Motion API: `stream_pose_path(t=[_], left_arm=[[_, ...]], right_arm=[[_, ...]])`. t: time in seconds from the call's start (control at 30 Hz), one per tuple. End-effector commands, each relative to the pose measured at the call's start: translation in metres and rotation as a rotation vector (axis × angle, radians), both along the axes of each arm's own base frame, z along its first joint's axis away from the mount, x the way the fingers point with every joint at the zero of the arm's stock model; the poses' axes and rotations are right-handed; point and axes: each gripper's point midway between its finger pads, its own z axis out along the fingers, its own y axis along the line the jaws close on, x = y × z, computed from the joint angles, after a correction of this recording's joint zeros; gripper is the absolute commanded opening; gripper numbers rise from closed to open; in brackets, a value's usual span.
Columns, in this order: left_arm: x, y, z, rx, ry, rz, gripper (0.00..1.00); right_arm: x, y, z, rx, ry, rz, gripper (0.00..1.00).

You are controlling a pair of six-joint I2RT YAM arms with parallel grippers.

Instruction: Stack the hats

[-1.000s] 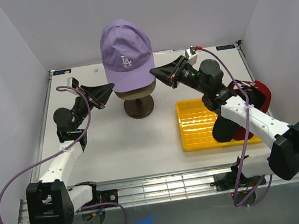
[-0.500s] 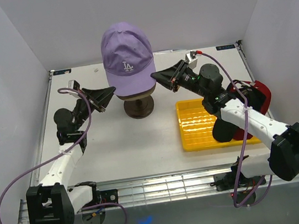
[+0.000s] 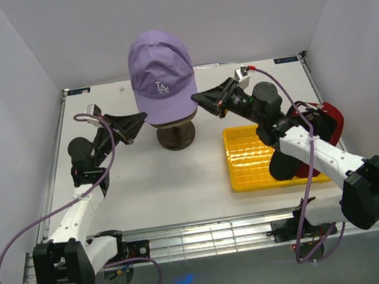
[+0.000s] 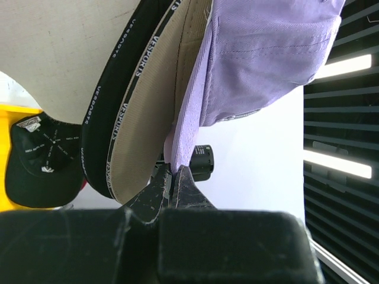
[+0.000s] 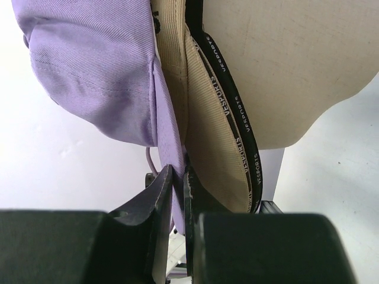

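A lavender cap (image 3: 160,72) with a white logo sits on top of a tan cap (image 3: 172,118) on the mannequin head. My left gripper (image 3: 142,115) is shut on the lavender cap's left edge (image 4: 177,142). My right gripper (image 3: 196,98) is shut on its right edge (image 5: 169,148). In both wrist views the tan cap's lining (image 4: 148,118) (image 5: 213,154) lies just under the lavender cloth. A black cap (image 3: 288,163) and a red cap (image 3: 329,120) lie on the yellow tray (image 3: 248,158); the black one also shows in the left wrist view (image 4: 41,160).
The mannequin head stands on a dark round stand (image 3: 177,137) at the table's back centre. White walls close in the table on three sides. A metal rail (image 3: 209,234) runs along the near edge.
Both grippers have lowered the lavender cap's sides slightly and pulled it further onto the tan cap; its brim now sits lower.
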Motion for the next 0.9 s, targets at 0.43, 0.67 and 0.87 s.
stream_pose_path(t=[0.43,0.67,0.87], left_arm=[[0.014,-0.001,-0.042,0.085,0.189,-0.004,0.0],[0.013,-0.001,-0.044,0.098,0.205,-0.008,0.0],[0.013,-0.002,-0.035,0.104,0.179,-0.012,0.07]], right_arm=[[0.013,-0.008,-0.054,-0.136,0.139,-0.055,0.08],[0.015,-0.008,-0.049,-0.154,0.138,-0.065,0.08],[0.017,-0.01,-0.041,-0.162,0.12,-0.077,0.09]])
